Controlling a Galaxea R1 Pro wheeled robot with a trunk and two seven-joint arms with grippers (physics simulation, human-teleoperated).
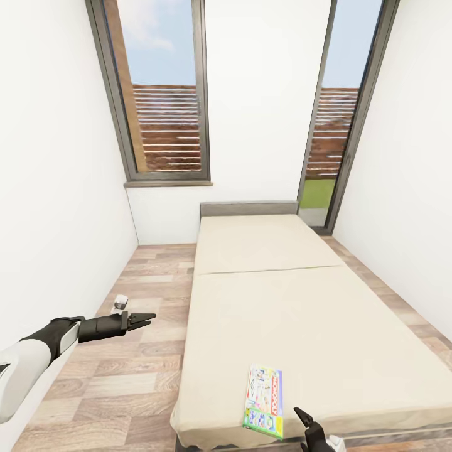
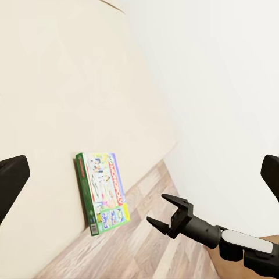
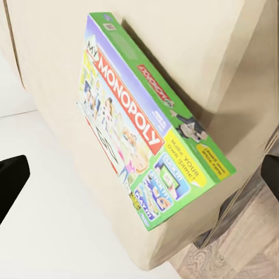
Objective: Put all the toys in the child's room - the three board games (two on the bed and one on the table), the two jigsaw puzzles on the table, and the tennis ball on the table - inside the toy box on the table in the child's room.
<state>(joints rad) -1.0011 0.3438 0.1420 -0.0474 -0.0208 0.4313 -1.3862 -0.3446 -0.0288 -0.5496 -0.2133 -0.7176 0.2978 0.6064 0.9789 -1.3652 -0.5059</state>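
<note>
Monopoly board game (image 1: 264, 402) lies at the bed's (image 1: 351, 326) near edge; right pincer (image 1: 306, 422), spread, should straddle its overhanging end squarely.

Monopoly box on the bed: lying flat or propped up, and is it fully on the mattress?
Lying flat, printed face up, on the bed. The Monopoly box sits at the near edge; its corner seems to overhang slightly in the right wrist view.
</note>
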